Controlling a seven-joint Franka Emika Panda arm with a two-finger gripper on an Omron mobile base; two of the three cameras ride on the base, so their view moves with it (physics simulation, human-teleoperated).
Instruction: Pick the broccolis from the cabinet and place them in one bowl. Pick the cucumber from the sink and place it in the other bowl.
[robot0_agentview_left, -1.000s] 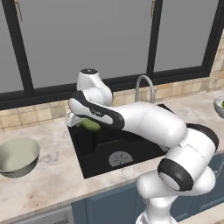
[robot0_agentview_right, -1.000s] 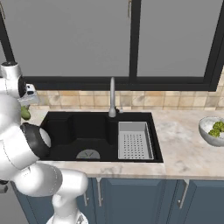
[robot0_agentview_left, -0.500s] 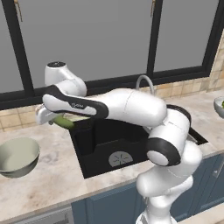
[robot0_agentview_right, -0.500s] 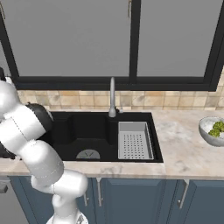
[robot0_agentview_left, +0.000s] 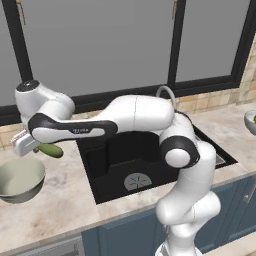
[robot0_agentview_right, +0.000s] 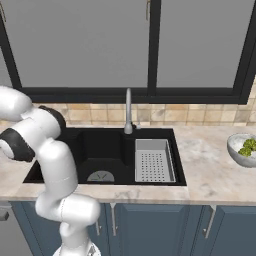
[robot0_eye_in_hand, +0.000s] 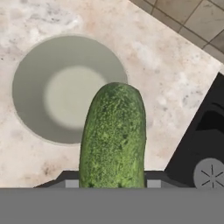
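Note:
My gripper (robot0_agentview_left: 39, 148) is shut on the cucumber (robot0_agentview_left: 50, 150), a short dark green cylinder held level above the counter, left of the sink (robot0_agentview_left: 131, 159). The olive-grey other bowl (robot0_agentview_left: 20, 181) stands just below and left of it. Looking down in the hand view, the cucumber (robot0_eye_in_hand: 113, 135) juts from between my gripper (robot0_eye_in_hand: 112, 183) over the right edge of that bowl (robot0_eye_in_hand: 27, 89), whose inside is bare. The whitish glassy bowl (robot0_agentview_right: 239, 154) at the far right counter holds the broccolis (robot0_agentview_right: 246, 146). A blue cabinet is in view below the counter.
The black sink (robot0_agentview_right: 102, 150) has a silver tap (robot0_agentview_right: 128, 111) behind it and a grey perforated tray (robot0_agentview_right: 154, 160) in its right half. A tiled backsplash and dark-framed window run behind. Blue cabinet fronts (robot0_agentview_right: 160, 227) sit below the counter edge.
The arm has swung left with the cucumber, from over the sink's left edge to above the counter beside the olive-grey bowl. The jaws stay shut on it.

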